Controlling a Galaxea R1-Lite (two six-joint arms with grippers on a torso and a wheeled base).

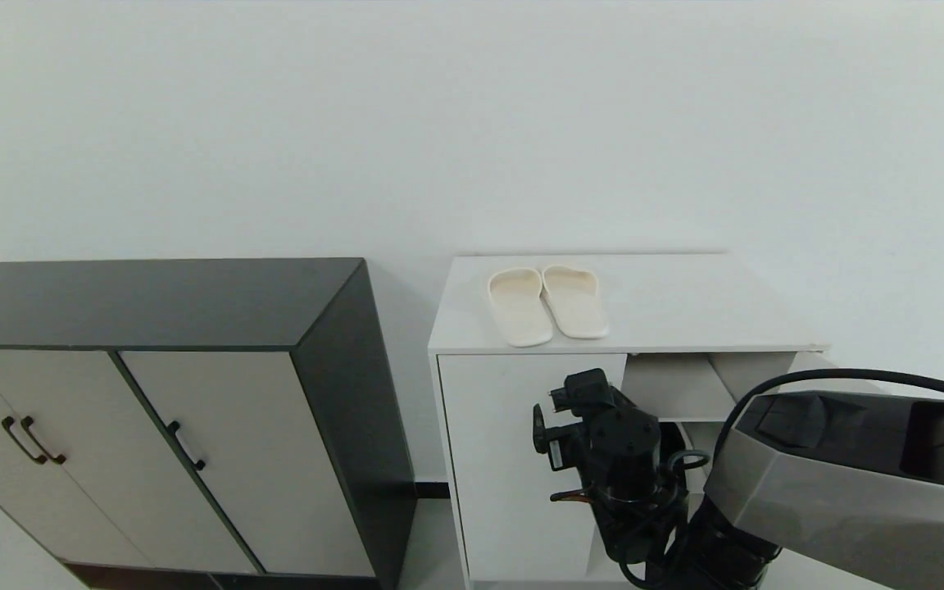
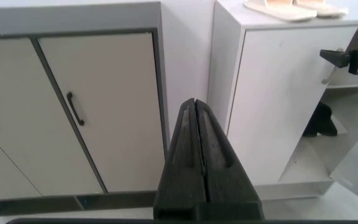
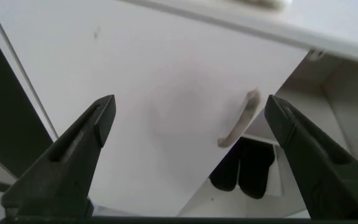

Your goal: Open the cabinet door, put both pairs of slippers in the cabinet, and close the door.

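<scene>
Right claw (image 3: 189, 104) gapes wide at door handle (image 3: 238, 118), left claw (image 2: 196, 107) closed; dark slippers (image 3: 244, 171) half hidden inside.

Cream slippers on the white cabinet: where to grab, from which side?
Probably pinch both adjoining inner edges together at the near ends, coming from the front and above. The cream slippers lie flat, side by side and touching, close to the white cabinet's front edge.

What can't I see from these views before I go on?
- Dark slippers in the white cabinet: head view, hidden behind the right arm; wrist views, partly behind the closed door's edge.
- Cream slippers: both wrist views, cut off by the picture edge.
- Whatever lies below the left pincer: left wrist view, covered by the shut pincer itself.
</scene>
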